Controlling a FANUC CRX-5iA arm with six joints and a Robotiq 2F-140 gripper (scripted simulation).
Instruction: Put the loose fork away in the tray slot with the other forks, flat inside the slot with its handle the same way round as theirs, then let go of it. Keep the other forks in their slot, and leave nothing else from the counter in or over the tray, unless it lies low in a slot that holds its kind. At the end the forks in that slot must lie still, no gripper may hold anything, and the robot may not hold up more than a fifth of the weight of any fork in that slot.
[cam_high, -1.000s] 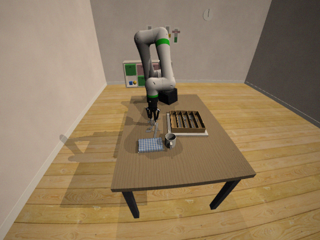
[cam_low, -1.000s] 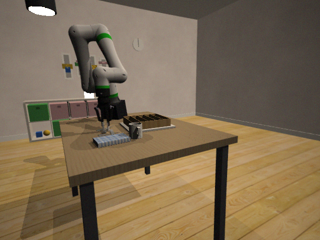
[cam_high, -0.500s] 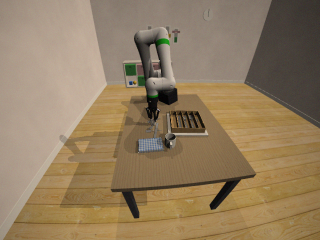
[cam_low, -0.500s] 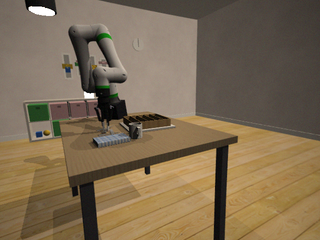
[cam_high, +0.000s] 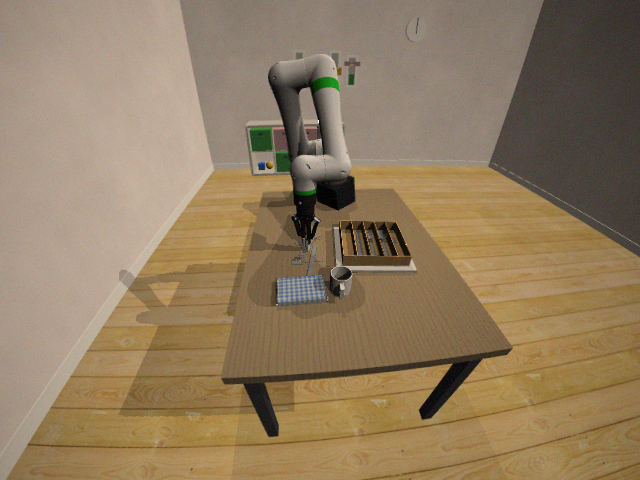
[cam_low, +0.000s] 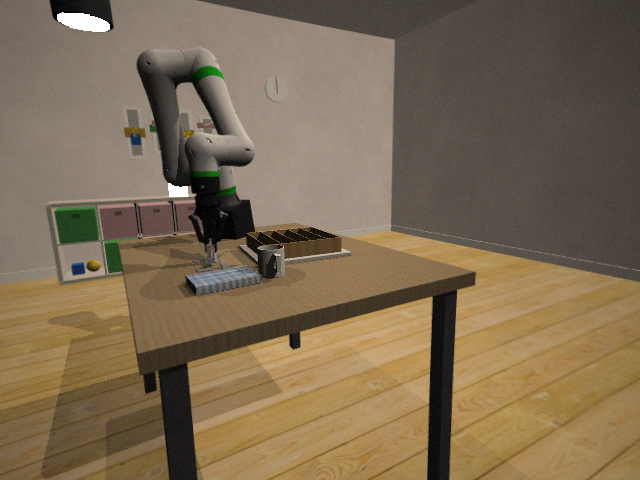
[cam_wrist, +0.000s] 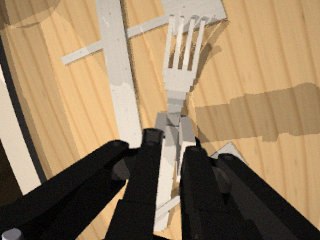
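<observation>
The loose fork (cam_wrist: 184, 62) lies on the table top with its tines pointing away from the wrist camera. My gripper (cam_wrist: 171, 129) stands straight down over it, and its two black fingers are shut on the fork's handle. In the top view the gripper (cam_high: 306, 237) is at the table's left side, left of the wooden tray (cam_high: 376, 240). The tray holds several slots and rests on a white mat. In the exterior view the gripper (cam_low: 209, 246) is low at the table surface, left of the tray (cam_low: 293, 240).
A table knife (cam_wrist: 115, 47) lies just left of the fork, and a flat spatula-like utensil (cam_wrist: 194, 6) lies across under the tines. A grey mug (cam_high: 341, 281) and a blue checked cloth (cam_high: 301, 289) sit in front of the gripper.
</observation>
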